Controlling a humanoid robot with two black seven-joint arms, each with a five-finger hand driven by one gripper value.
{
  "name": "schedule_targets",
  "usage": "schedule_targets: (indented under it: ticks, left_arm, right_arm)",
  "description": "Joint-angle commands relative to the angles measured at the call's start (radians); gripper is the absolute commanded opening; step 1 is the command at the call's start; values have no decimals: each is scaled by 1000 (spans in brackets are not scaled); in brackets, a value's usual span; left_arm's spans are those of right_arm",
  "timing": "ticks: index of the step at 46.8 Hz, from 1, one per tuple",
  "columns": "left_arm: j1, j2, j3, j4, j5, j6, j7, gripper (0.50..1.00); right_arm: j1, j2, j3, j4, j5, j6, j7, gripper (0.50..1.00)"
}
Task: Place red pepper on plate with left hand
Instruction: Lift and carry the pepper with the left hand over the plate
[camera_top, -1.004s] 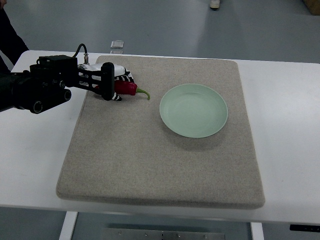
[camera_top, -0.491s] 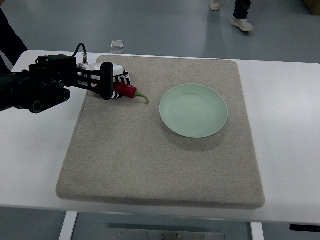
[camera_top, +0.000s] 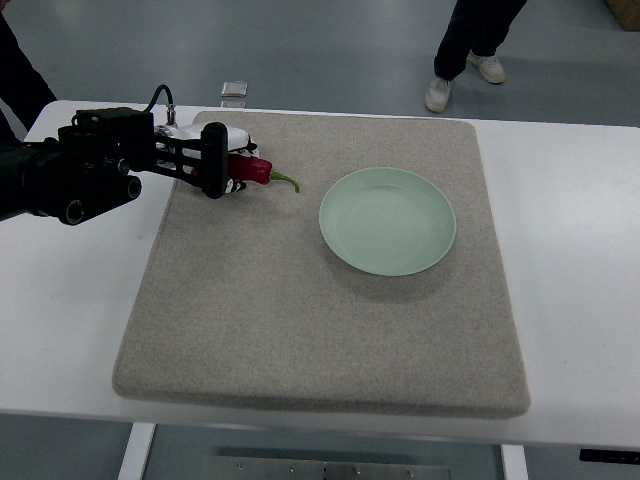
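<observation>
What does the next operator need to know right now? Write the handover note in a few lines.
Left hand: fingers shut on the red pepper at the mat's far left corner, green stem toward the plate.
Right hand: not in view.
Plate: empty, on the mat's right half, well apart from the pepper.
Done: pepper grasped.
Left: carry it right, over the plate, and release.

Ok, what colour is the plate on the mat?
Pale mint green, plain with no pattern; the plate shows clearly in the top view, the only one available.
</observation>
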Motion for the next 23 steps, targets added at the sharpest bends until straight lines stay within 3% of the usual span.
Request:
schedule_targets:
  ticks: [1, 23]
  left_arm:
    - [-6, 0, -4, -6, 0, 0, 0, 500]
    - [-59, -5, -6, -42, 2, -6, 0, 500]
  right_arm:
    - [0, 0, 0, 0, 0, 0, 0, 932]
    - [0, 0, 0, 1, 0, 0, 0, 932]
